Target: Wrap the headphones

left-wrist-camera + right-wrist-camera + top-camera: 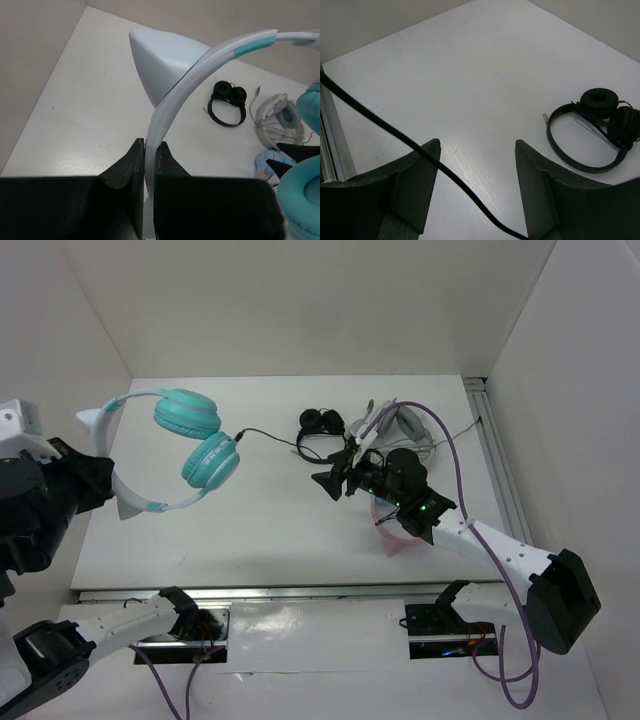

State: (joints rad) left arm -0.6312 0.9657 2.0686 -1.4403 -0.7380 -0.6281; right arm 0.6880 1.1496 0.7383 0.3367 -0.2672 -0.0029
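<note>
The headphones have teal round cups and a white and pale-blue headband with pointed ears. They hang above the table's left side. My left gripper is shut on the headband, which is pinched between its fingertips in the left wrist view. The thin black cable runs right from the lower cup toward my right gripper. That gripper is open near the table's middle. In the right wrist view the cable crosses between the jaws and is not clamped.
A small all-black pair lies at the back centre and also shows in the right wrist view. A grey-white pair lies to its right. A pink-banded pair sits under my right arm. White walls enclose the table.
</note>
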